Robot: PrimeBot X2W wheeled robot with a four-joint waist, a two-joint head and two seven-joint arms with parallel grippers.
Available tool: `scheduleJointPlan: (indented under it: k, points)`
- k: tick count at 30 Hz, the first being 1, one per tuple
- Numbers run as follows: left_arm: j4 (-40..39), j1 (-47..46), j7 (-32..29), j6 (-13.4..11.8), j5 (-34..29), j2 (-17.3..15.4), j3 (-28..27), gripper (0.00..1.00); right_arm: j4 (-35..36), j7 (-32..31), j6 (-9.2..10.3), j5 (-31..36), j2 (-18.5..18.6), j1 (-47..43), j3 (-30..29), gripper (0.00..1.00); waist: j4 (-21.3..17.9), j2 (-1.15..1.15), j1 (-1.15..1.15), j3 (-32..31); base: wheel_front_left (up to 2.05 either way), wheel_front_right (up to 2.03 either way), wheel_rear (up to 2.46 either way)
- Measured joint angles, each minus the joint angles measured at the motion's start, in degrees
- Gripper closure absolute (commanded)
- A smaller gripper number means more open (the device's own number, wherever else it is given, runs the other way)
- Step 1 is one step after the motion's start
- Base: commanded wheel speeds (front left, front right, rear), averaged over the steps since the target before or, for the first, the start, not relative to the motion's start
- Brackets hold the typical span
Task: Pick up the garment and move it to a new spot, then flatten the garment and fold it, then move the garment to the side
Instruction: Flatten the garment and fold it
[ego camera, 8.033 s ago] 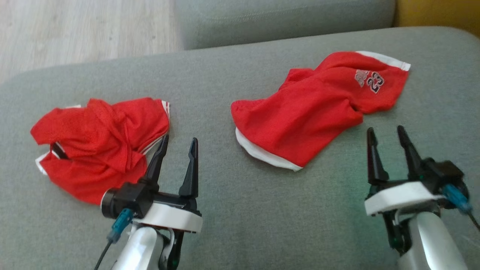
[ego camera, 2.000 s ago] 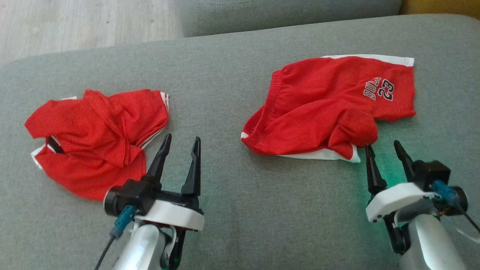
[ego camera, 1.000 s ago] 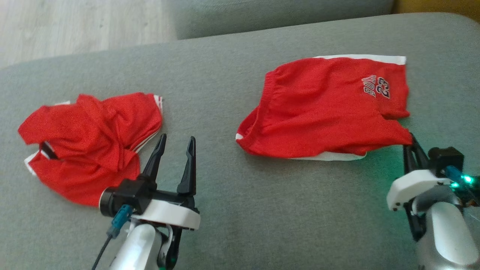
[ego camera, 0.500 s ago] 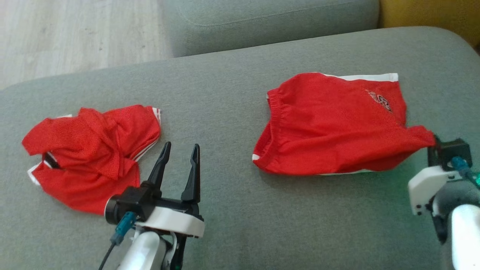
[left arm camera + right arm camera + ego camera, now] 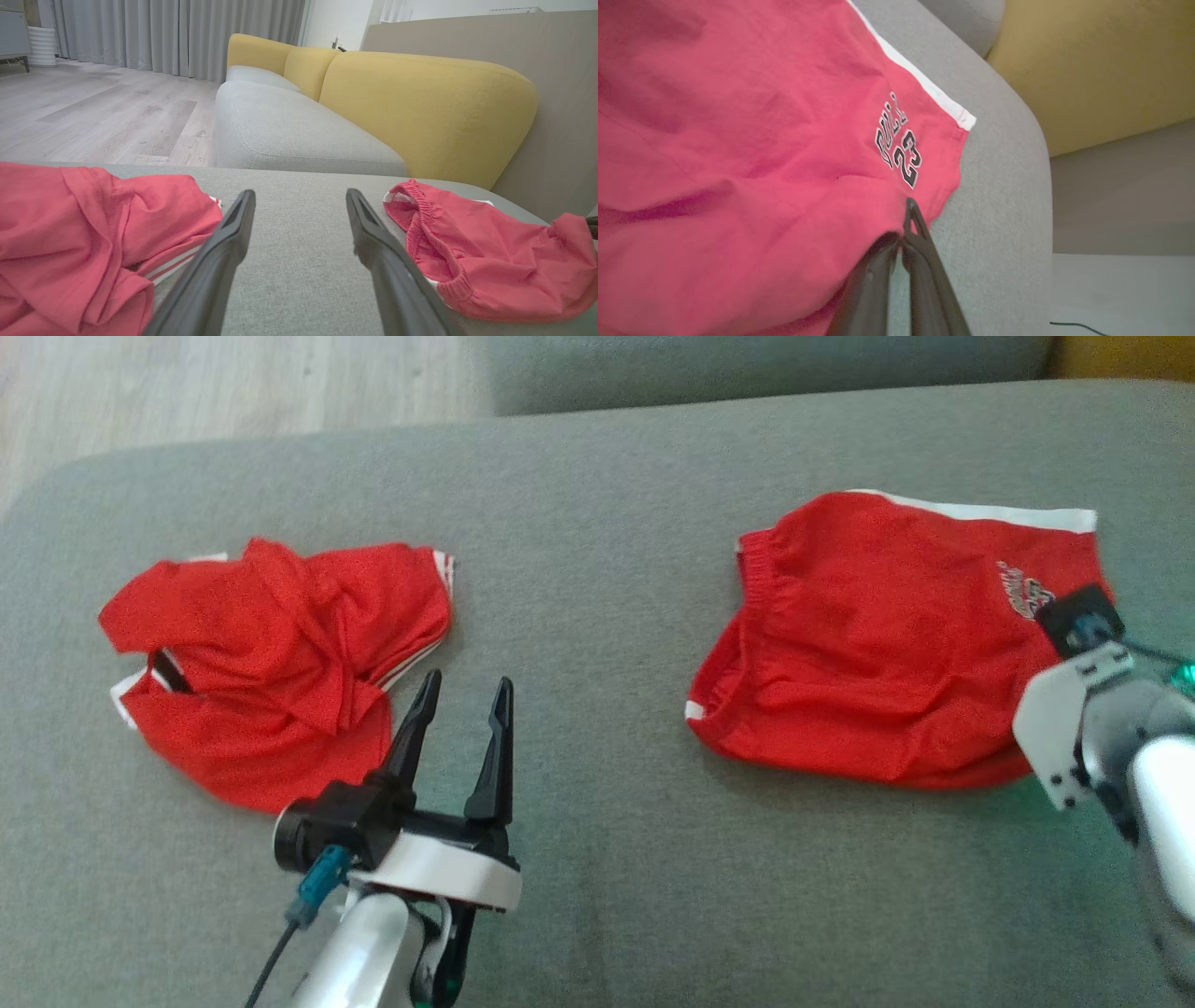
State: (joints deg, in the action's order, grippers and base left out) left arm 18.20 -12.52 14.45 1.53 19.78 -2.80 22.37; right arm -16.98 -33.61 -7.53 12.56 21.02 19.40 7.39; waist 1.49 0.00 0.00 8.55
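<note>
Red shorts [image 5: 878, 644] with white trim and a "23" print [image 5: 901, 151] lie at the right of the grey cushion [image 5: 597, 569]. My right gripper [image 5: 908, 210] is shut on a fold of their fabric just below the print, at the shorts' right edge; in the head view its wrist [image 5: 1078, 621] covers the fingers. My left gripper [image 5: 462, 705] hovers open over bare cushion between the two garments, holding nothing. The shorts [image 5: 490, 261] sit to the right of the left gripper [image 5: 299, 205] in the left wrist view.
A second red garment with white stripes [image 5: 271, 653] lies crumpled at the cushion's left, just beside the left fingers [image 5: 84, 233]. Beyond are another grey seat [image 5: 289, 135], yellow backrests [image 5: 420, 107] and wood floor [image 5: 233, 383]. The cushion's right edge [image 5: 1017, 186] drops off close to the shorts.
My right gripper closed on the shorts' near right corner, drew it rightward, then carried it up over the shorts toward the print. The left arm stayed put; the camera shifted.
</note>
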Motion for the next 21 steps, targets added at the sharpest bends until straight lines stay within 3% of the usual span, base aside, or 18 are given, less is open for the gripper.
scheduleJointPlan:
  k: [5,8,9,10,14,21]
  points:
    - [0.1,-1.9,0.0,0.1,0.0,0.0,0.8,0.00,-6.9,-4.2,0.00,-9.3,6.9,9.5,11.9,1.00,2.3,0.00,0.01,2.3,0.00,0.00,0.00]
    - [0.1,-2.9,0.0,0.1,0.6,0.0,1.6,0.00,-11.1,-4.7,0.00,-14.1,8.9,15.8,17.9,1.00,3.8,0.00,0.00,3.5,0.00,0.00,0.00]
    - [0.1,-3.1,0.0,0.1,0.6,0.0,1.8,0.00,-12.3,-4.1,0.00,-15.6,9.2,17.7,19.4,0.43,4.3,0.00,0.01,3.9,0.00,0.00,0.00]
    - [0.1,-3.2,0.0,0.1,0.6,0.0,1.9,0.00,-13.7,-2.9,0.00,-17.0,9.1,19.3,20.2,0.00,4.8,0.00,0.01,4.3,0.00,0.00,0.00]
    - [0.2,-4.0,0.0,0.0,0.6,0.0,1.9,0.00,-19.3,1.7,0.00,-19.1,8.8,24.4,23.2,0.00,6.2,0.00,0.01,5.5,0.00,0.00,0.00]
    - [1.0,-3.9,0.0,0.0,0.3,0.0,0.9,0.00,-25.3,15.3,0.00,-17.5,4.6,27.3,18.7,0.00,4.9,0.00,0.00,4.6,0.00,0.00,0.00]
